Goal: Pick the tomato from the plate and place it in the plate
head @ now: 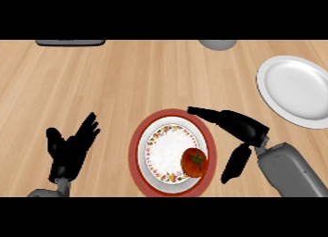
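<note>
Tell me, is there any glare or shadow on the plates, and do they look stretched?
In the head view, light is soft and even; the white plate shows gentle grey shading inside its rim, no harsh glare. The red-rimmed plate looks taller than wide, a stretch of the view. The tomato has only a faint sheen. The right robot hand casts no clear shadow on the counter.

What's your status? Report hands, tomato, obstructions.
Left hand open, resting at lower left. Right hand open beside the red-rimmed plate, fingers over its rim. Tomato on that plate, not gripped. White plate unobstructed.
</note>
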Action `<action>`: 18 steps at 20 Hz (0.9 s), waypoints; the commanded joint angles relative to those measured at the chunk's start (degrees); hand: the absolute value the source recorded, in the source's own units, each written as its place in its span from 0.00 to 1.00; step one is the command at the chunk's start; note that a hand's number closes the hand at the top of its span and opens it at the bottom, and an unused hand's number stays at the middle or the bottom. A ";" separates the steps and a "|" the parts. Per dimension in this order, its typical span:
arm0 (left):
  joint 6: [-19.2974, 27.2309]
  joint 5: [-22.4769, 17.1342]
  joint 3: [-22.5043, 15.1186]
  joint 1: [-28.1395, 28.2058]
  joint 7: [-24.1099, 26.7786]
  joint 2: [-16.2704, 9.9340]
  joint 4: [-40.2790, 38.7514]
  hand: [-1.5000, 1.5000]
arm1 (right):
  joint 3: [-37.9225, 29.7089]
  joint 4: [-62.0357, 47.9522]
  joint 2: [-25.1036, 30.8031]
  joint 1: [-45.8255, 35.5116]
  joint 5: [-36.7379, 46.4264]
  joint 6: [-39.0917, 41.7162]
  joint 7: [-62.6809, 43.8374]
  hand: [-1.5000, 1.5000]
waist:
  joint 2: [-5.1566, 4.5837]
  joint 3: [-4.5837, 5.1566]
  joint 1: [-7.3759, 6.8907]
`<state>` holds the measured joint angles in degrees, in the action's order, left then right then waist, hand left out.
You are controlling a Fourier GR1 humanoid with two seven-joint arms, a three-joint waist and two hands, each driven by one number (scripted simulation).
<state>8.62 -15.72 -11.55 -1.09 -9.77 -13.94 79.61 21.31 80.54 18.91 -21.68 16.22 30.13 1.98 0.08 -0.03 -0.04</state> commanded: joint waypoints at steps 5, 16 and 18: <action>-0.20 3.67 2.04 -0.38 -2.70 3.01 0.47 0.50 | -1.20 8.01 -4.45 6.20 4.58 3.24 -3.06 0.00 | -0.04 0.03 0.09; -3.08 5.29 2.71 3.85 1.34 4.70 0.20 0.50 | 0.21 -6.94 -9.43 0.66 18.24 -3.44 1.22 0.00 | -0.19 0.02 -0.48; -3.18 5.77 3.74 2.69 -2.09 5.24 2.92 0.50 | -1.50 -4.54 -10.44 1.33 19.24 -1.24 0.17 0.00 | -0.09 0.02 -0.19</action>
<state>6.27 -10.64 -8.56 1.61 -10.97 -9.61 82.35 20.86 80.45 10.75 -18.15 32.24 29.23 0.41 0.05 -0.05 -0.21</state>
